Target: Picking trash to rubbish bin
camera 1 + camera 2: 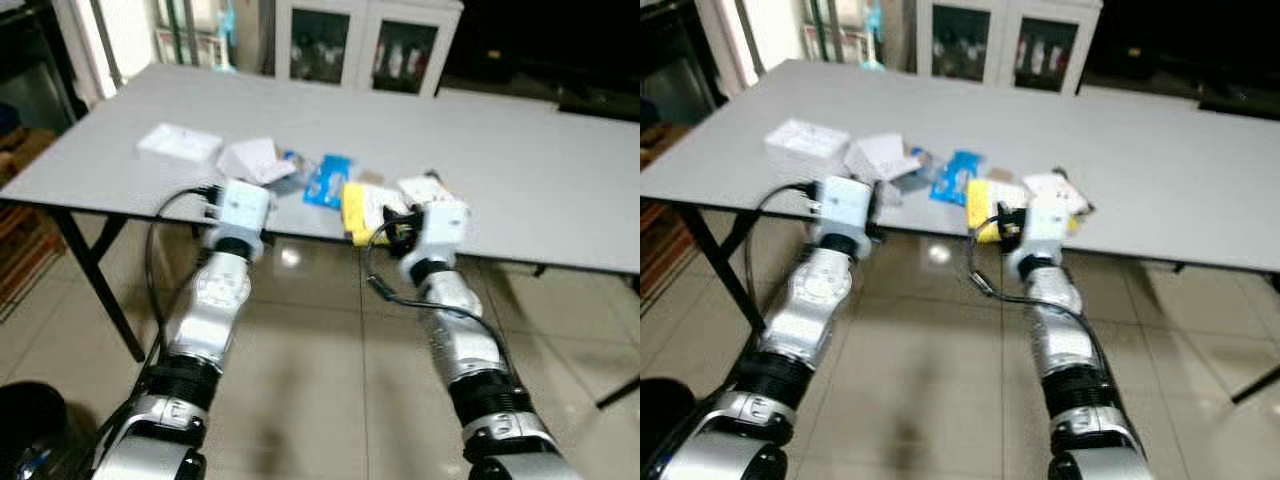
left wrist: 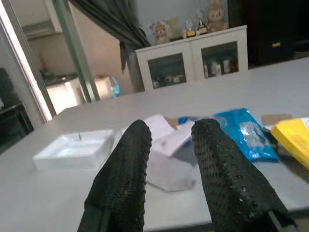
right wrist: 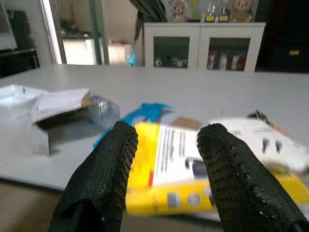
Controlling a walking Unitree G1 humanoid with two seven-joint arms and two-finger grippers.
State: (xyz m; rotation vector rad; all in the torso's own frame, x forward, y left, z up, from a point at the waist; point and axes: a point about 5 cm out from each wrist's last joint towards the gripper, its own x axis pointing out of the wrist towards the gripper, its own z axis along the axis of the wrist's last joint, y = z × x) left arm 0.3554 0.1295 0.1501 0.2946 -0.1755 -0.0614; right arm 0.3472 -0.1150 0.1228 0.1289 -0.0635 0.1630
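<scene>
Grey tabletop (image 1: 520,160), yellow packet (image 3: 164,174) with white printed label, blue wrapper (image 2: 244,133), white tray (image 2: 75,150), black dimpled pincer fingers (image 2: 227,174)

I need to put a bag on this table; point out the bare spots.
The table is bare on the robot's right of the white wrapper, and along the far edge by the cabinet. Crowded: the near edge, from the white tray to the yellow packet.

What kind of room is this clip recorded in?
Probably a home living or dining area: a grey table strewn with litter, a white glass-door cabinet topped with figurines and trophies, and a tiled floor.
</scene>
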